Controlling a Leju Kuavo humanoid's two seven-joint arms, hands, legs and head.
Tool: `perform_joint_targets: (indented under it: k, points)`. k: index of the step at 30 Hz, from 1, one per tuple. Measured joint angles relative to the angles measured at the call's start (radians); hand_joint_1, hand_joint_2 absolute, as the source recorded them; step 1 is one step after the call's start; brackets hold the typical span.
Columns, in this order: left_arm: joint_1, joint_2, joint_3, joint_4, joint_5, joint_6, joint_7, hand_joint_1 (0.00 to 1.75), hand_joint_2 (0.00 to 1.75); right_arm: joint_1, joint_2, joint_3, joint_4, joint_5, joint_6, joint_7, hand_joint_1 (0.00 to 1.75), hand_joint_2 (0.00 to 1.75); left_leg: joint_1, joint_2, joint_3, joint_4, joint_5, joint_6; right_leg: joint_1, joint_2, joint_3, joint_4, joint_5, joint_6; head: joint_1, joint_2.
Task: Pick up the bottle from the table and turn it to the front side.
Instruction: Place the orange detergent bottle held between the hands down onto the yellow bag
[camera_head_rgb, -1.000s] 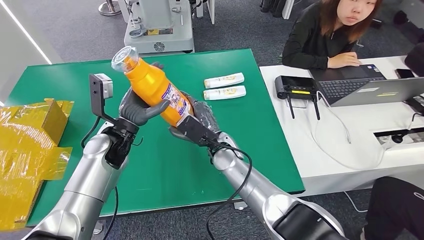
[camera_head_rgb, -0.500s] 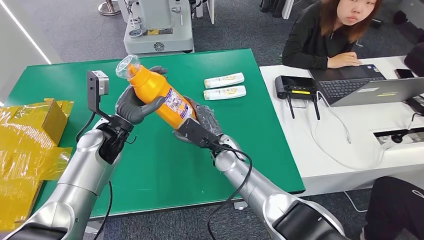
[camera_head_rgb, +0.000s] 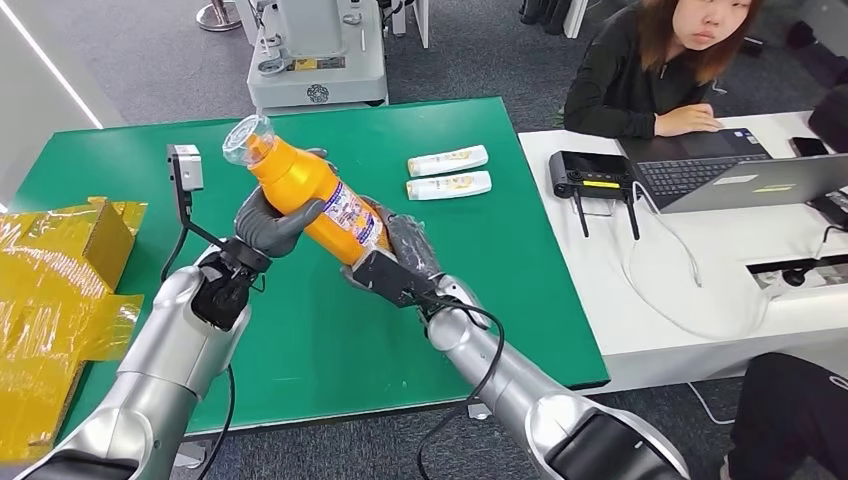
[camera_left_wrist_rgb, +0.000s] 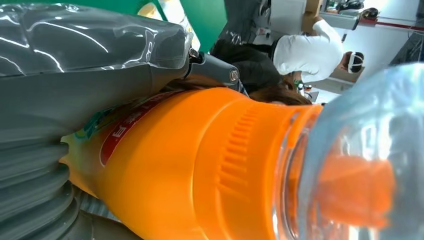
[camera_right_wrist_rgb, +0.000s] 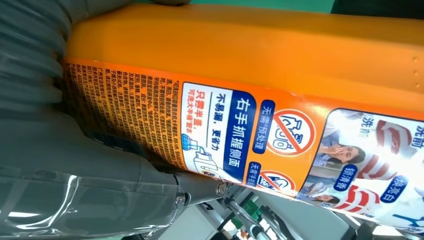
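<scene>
An orange bottle (camera_head_rgb: 310, 195) with a clear cap (camera_head_rgb: 246, 138) hangs tilted above the green table (camera_head_rgb: 480, 290), cap toward the far left. My left hand (camera_head_rgb: 268, 222) grips its upper body; my right hand (camera_head_rgb: 395, 258) holds its lower end. The left wrist view shows the orange shoulder (camera_left_wrist_rgb: 200, 165) and the clear cap (camera_left_wrist_rgb: 360, 160) close up beside my left hand (camera_left_wrist_rgb: 75, 75). In the right wrist view the printed label (camera_right_wrist_rgb: 235, 130) faces the camera, with my right hand (camera_right_wrist_rgb: 60, 165) wrapped around the bottle (camera_right_wrist_rgb: 260, 55).
Two small white tubes (camera_head_rgb: 448, 172) lie on the far part of the table. Yellow packaging (camera_head_rgb: 60, 290) sits at the left edge. A person (camera_head_rgb: 660, 70) sits at a white desk (camera_head_rgb: 700, 260) with a laptop (camera_head_rgb: 740, 180) on the right. A grey machine (camera_head_rgb: 315, 50) stands behind.
The bottle keeps about the same tilt, and my left forearm has shifted slightly. Both hands keep their hold.
</scene>
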Motion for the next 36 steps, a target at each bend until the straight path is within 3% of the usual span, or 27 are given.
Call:
perform_joint_targets:
  k: [3,7,13,18,23,29,36]
  points:
    - [0.013,-0.001,-0.002,-0.023,0.007,0.023,-0.001,1.75,1.75,0.007,-0.001,-0.004,-0.011,0.006,-0.004,0.001,1.75,1.75,0.000,0.000,0.000,0.000,0.000,0.000,0.000,0.000,0.000,0.000,0.000,0.000,0.000,0.000]
    - [0.020,-0.009,-0.004,-0.043,-0.022,0.072,-0.030,1.75,1.75,0.013,-0.002,-0.013,-0.022,0.015,-0.003,0.000,0.00,1.75,0.000,0.000,0.000,0.000,0.000,0.000,0.000,0.000,0.000,0.000,0.000,0.000,0.000,0.000]
    - [-0.001,-0.019,-0.020,-0.050,-0.331,0.330,-0.192,1.75,1.75,0.019,-0.011,-0.029,-0.040,0.012,0.012,-0.012,0.00,1.75,0.000,0.001,0.000,0.000,0.000,0.000,0.000,0.001,0.000,0.000,0.001,0.000,0.000,0.000]
    - [-0.099,-0.007,-0.025,-0.006,-0.681,0.535,-0.295,1.75,1.75,0.044,-0.035,-0.038,-0.080,-0.017,0.024,-0.042,0.00,1.75,0.000,0.002,0.000,0.000,0.000,0.000,0.000,0.001,-0.001,0.000,0.001,0.000,0.000,0.000]
    - [-0.186,0.001,-0.044,0.073,-0.857,0.599,-0.287,1.75,1.75,0.081,-0.062,-0.040,-0.145,-0.041,0.028,-0.049,0.00,1.75,0.000,0.002,0.000,0.000,0.000,0.000,0.000,0.002,-0.001,0.000,0.001,0.000,0.000,0.000]
    - [-0.237,0.022,-0.077,0.146,-0.953,0.633,-0.307,1.75,1.75,0.130,-0.099,-0.040,-0.216,-0.063,0.031,-0.058,0.00,1.75,0.000,0.002,-0.001,0.000,0.000,0.000,0.000,0.002,-0.001,0.000,0.001,0.000,0.000,0.000]
    - [-0.305,0.110,-0.185,0.191,-1.169,0.758,-0.363,1.75,1.75,0.194,-0.158,-0.038,-0.275,-0.145,0.022,-0.114,0.00,1.75,0.000,0.004,-0.001,0.000,0.000,0.000,0.000,0.004,-0.001,0.000,0.001,0.000,0.000,0.000]
